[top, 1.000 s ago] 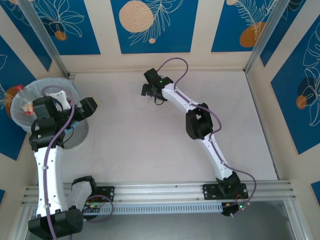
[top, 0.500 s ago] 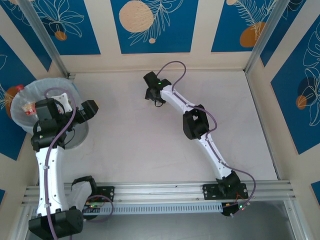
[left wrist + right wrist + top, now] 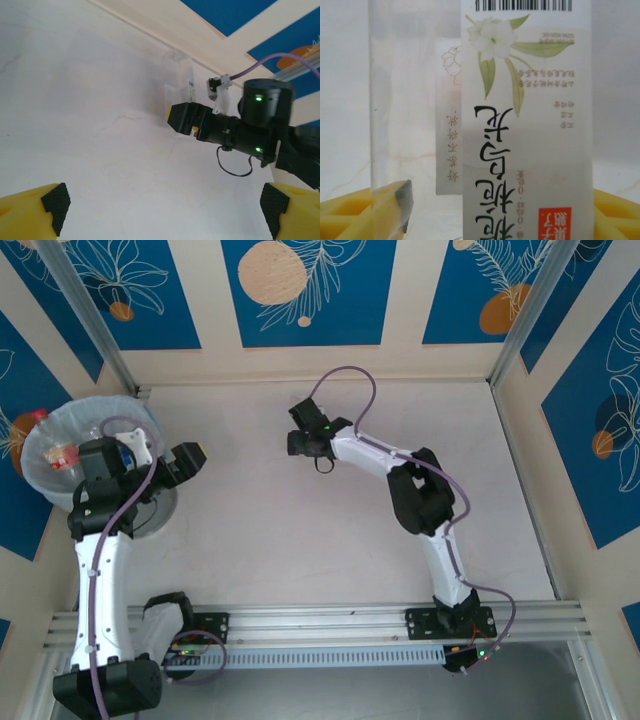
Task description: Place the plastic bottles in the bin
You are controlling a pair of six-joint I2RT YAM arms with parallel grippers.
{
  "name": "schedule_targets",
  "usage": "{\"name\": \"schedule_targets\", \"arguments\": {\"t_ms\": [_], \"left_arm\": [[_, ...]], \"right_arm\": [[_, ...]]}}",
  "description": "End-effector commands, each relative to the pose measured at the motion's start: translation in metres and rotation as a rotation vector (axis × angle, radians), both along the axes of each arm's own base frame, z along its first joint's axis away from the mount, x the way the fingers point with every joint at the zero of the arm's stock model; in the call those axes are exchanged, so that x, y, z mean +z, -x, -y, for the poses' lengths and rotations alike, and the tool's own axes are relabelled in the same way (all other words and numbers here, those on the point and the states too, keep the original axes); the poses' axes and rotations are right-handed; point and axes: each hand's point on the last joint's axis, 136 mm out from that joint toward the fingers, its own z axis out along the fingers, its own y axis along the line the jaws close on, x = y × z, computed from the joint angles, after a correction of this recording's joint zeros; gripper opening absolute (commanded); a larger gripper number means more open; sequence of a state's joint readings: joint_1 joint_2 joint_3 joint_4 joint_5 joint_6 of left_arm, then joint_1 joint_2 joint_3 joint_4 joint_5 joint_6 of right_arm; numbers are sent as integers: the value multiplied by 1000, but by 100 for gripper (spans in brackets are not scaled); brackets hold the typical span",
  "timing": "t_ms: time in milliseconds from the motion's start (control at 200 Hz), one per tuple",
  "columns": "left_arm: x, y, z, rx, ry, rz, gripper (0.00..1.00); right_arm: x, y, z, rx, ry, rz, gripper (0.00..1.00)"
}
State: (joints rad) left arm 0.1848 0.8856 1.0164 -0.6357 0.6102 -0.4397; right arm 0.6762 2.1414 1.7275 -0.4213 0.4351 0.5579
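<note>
Your right pincer [image 3: 295, 444] clamped on a bottle [image 3: 176, 75], open table [image 3: 260, 530] all round, left pincer [image 3: 164, 206] wide by the bin [image 3: 60, 418] rim.

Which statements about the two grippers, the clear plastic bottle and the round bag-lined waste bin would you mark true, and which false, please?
1. The left gripper is open. True.
2. The right gripper hovers over the round bag-lined waste bin. False: it is well to the bin's right.
3. A clear plastic bottle with a white flowered label sits between the right gripper's fingers. True.
4. The bin is empty. False: a red-labelled bottle lies inside.
</note>
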Motion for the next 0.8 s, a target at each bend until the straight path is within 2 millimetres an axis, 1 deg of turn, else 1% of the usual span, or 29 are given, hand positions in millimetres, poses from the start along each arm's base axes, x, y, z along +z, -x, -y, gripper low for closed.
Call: {"name": "schedule_targets", "arguments": {"t_ms": [0, 25, 45, 65, 130, 185, 200, 255, 270, 280, 475, 545, 675, 795], "left_arm": [[6, 1, 17, -58, 47, 15, 99], [6, 1, 19, -64, 51, 13, 99], [6, 1, 22, -70, 55, 13, 99], [6, 0, 24, -75, 58, 13, 99], [6, -1, 32, -96, 65, 13, 99], [7, -2, 39, -116, 68, 13, 99], [7, -3, 41, -120, 69, 13, 99], [8, -4, 48, -139, 72, 16, 99], [8, -5, 50, -143, 73, 15, 99], [7, -5, 51, -146, 75, 14, 99], [9, -10, 75, -192, 95, 23, 99], [10, -13, 84, -212, 107, 23, 99], [14, -17, 106, -258, 119, 25, 99], [19, -20, 137, -336, 124, 32, 99]], "right_arm": [[52, 5, -8, 51, -107, 162, 49], [53, 12, -7, 66, -111, 170, 49], [58, 16, -8, 78, -121, 184, 50], [57, 22, -7, 91, -119, 187, 49], [67, 36, -4, 123, -142, 222, 49], [72, 47, 1, 145, -164, 234, 49], [71, 51, 3, 148, -165, 232, 49], [80, 61, 7, 164, -185, 253, 49], [78, 64, 8, 168, -183, 250, 49], [80, 66, 9, 171, -187, 256, 49], [98, 97, 22, 218, -211, 337, 46], [104, 109, 24, 240, -232, 350, 46], [116, 129, 22, 297, -280, 375, 46], [126, 142, 23, 319, -306, 402, 46]]}}
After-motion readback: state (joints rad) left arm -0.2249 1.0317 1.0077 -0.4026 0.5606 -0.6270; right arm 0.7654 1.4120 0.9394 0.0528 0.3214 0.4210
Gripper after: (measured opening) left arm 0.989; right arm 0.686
